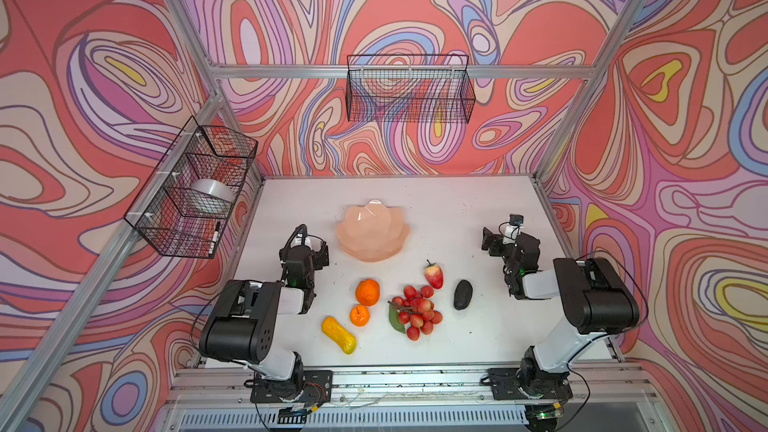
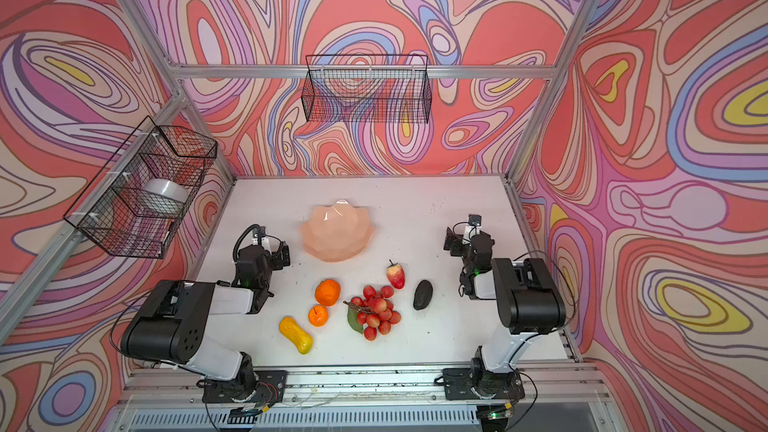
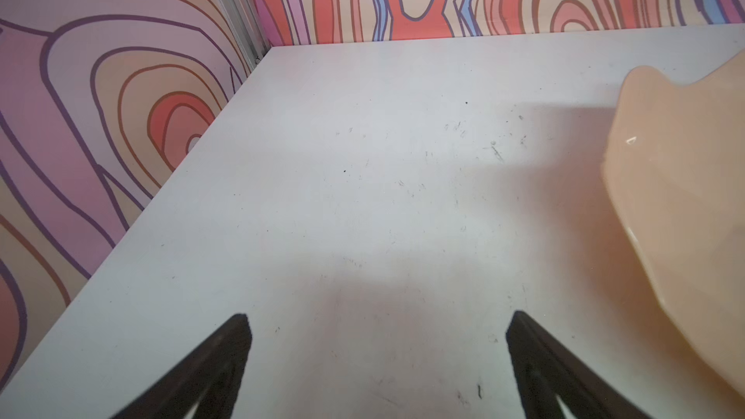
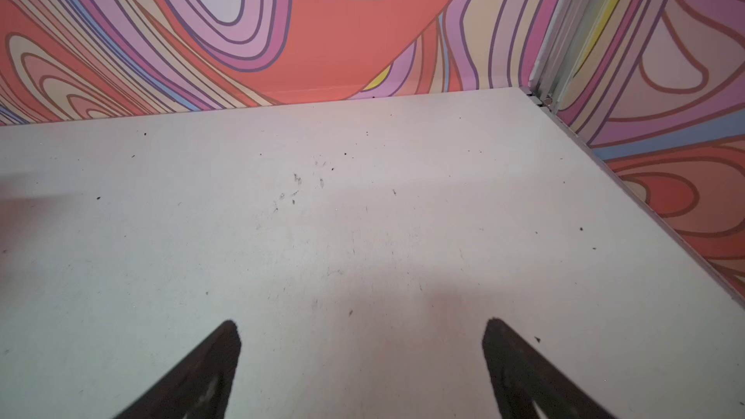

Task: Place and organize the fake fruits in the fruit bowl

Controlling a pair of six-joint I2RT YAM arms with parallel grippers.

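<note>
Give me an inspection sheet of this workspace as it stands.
Surface: white table, scuffed, with dark specks.
Job's things: fruit bowl empty; large orange, small orange, yellow fruit, strawberry, avocado and berry cluster all lie on the table, on the arm-base side of the bowl.
Clutter: nothing seen.
Grippers: left gripper and right gripper open, holding nothing, over bare table.
Cables: black cable loops off the left wrist, clear of the fruits.
Surroundings: side wire basket holds a white container and a marker; back wire basket: nothing seen inside; patterned walls.
</note>
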